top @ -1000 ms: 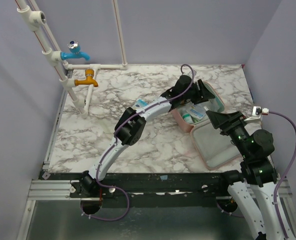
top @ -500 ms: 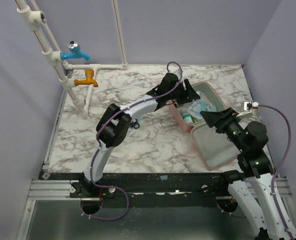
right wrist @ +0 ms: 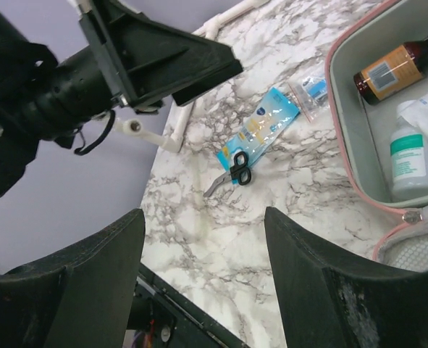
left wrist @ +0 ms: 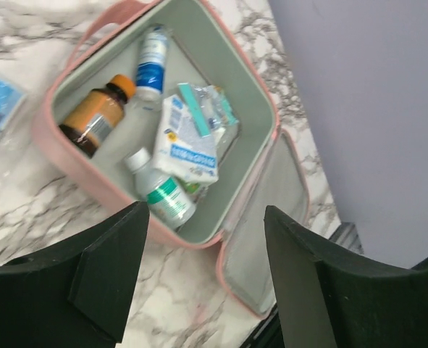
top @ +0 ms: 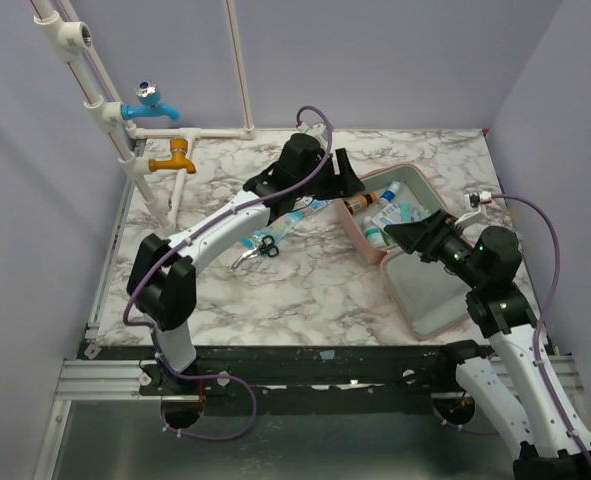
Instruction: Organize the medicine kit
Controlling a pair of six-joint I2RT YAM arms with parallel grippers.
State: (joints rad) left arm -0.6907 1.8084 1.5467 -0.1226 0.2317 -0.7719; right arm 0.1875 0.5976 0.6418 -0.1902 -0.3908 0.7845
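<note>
Medicine kit (top: 361,238) lies open by the desk's right edge, nearer the far-right corner. The deep half is the far one, the flat lid (top: 430,295) points toward the near edge, hinge btwn. It's a pink soft shell, so I'd expect the walls to give under a squeeze. Deep half prob has some weight w/ bottles in it; lid light & floppy. Best hold, I reckon: pinch the lid's free rim or the strap (left wrist: 101,36), not the padded wall.

My left gripper (top: 345,178) hovers just left of the kit, fingers spread, empty. My right gripper (top: 407,235) hangs over the hinge area, fingers also apart, nothing in them.

Inside: sachet pack (left wrist: 188,141), amber bottle (left wrist: 90,119), green-label bottle (left wrist: 163,192). Loose mid-desk: blue sachet (right wrist: 261,127), scissors (right wrist: 237,168).
</note>
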